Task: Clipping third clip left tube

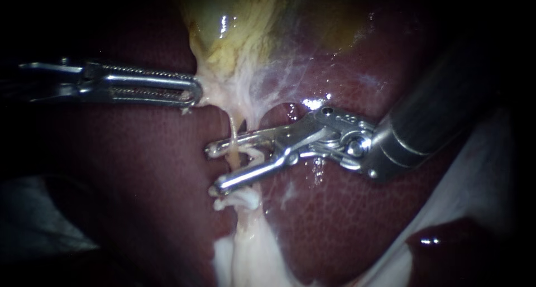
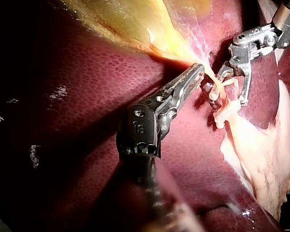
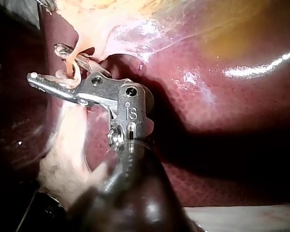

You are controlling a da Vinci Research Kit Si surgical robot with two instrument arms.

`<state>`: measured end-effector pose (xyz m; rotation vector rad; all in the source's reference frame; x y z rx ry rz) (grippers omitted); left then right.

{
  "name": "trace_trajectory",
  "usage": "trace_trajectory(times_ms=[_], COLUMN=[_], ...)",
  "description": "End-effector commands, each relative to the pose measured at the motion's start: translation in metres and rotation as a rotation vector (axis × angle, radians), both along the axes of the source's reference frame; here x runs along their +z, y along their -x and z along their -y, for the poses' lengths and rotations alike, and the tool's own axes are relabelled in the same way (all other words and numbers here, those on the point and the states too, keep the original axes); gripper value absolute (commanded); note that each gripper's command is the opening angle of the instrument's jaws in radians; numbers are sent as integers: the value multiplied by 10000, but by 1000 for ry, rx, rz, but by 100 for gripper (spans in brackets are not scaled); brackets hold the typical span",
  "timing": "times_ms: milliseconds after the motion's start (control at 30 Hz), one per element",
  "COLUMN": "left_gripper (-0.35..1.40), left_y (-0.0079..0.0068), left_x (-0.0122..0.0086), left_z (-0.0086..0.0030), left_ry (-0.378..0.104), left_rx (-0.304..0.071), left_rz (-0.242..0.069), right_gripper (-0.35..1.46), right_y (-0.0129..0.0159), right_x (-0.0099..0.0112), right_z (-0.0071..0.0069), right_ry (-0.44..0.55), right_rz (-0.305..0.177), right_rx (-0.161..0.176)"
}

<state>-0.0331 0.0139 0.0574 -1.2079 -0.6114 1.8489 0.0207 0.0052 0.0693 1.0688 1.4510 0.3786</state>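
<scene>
A thin pale tube [image 1: 234,147] runs down from the gallbladder [image 1: 234,24] across the dark red liver [image 1: 346,220]. My right instrument [image 1: 215,168] comes in from the right, its jaws open and straddling the tube, one on each side. Just below its lower jaw a white clip [image 1: 239,200] sits on the tube. My left instrument [image 1: 192,90] lies level at the left, jaws shut on pale tissue at the gallbladder's neck. The left wrist view shows the left instrument [image 2: 198,71] gripping that tissue, the right instrument [image 2: 229,96] just beyond. In the right wrist view the open right instrument [image 3: 46,62] brackets the tube [image 3: 70,60].
A broad strip of whitish tissue [image 1: 251,248] continues down from the clip. Pale cloth [image 1: 480,170] lies under the liver's right edge, beside the right instrument's thick shaft [image 1: 430,114]. Liver surface surrounds both instruments.
</scene>
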Motion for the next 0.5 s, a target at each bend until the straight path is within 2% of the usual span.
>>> trace_trajectory(times_ms=[33, 200, 333, 500], left_gripper=[-35, -35, -35, -35], left_y=[0, 0, 0, 0], left_x=[0, 0, 1, 1], left_z=[0, 0, -1, -1], left_ry=[0, 0, 0, 0], left_rx=[0, 0, 0, 0], left_rz=[0, 0, 0, 0], right_gripper=[45, 45, 45, 44], right_y=[0, -3, -3, -3], right_x=[-2, -7, -15, -23], right_z=[-1, -3, -10, -16], right_ry=[-1, -11, -24, -30], right_rz=[-3, -21, -37, -39], right_rx=[3, 13, 27, 28])
